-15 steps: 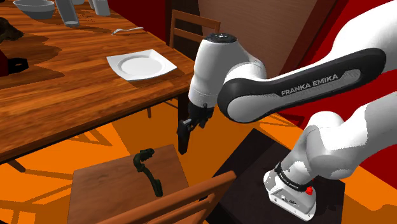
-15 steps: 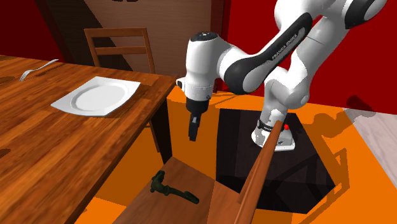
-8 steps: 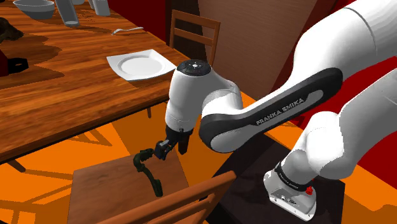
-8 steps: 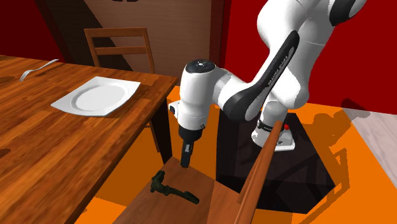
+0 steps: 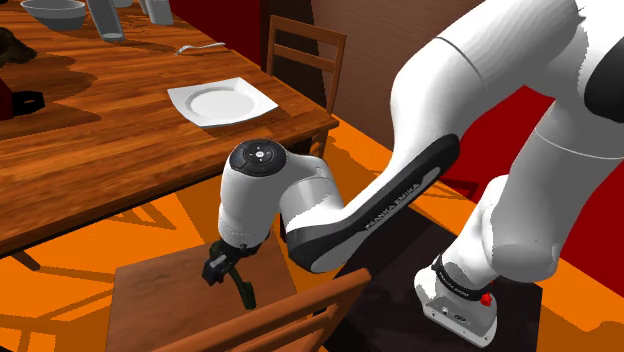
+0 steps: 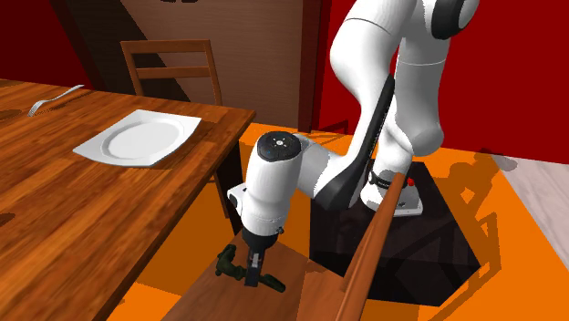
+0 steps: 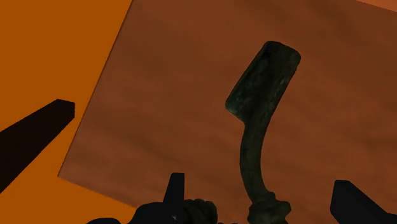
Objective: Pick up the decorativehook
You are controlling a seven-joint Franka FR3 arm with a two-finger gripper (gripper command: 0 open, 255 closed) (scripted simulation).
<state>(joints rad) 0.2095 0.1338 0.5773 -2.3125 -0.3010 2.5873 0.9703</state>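
The decorative hook (image 5: 244,292) is a dark greenish-black curved piece lying flat on a brown wooden chair seat (image 5: 160,290). My black gripper (image 5: 217,268) is down at the seat, right over the hook's stem. In the second exterior view the gripper (image 6: 253,274) stands over the hook (image 6: 226,263), just above the seat (image 6: 223,299). In the wrist view the hook (image 7: 261,121) runs away from the hand, its stem passing between my fingertips (image 7: 174,189). The gripper (image 7: 261,207) is open, with the fingers apart on either side of the stem and not clasping it.
The chair's back rail (image 5: 300,310) rises close beside the arm. A wooden table (image 5: 100,140) with a white plate (image 5: 222,101) stands beyond the seat. A second chair (image 5: 305,55) is at the far end; the black stand (image 5: 400,260) sits on orange floor.
The arm has swung down from beside the table edge to the chair seat. The gripper went from hanging well above the hook to straddling it. The hook has not moved.
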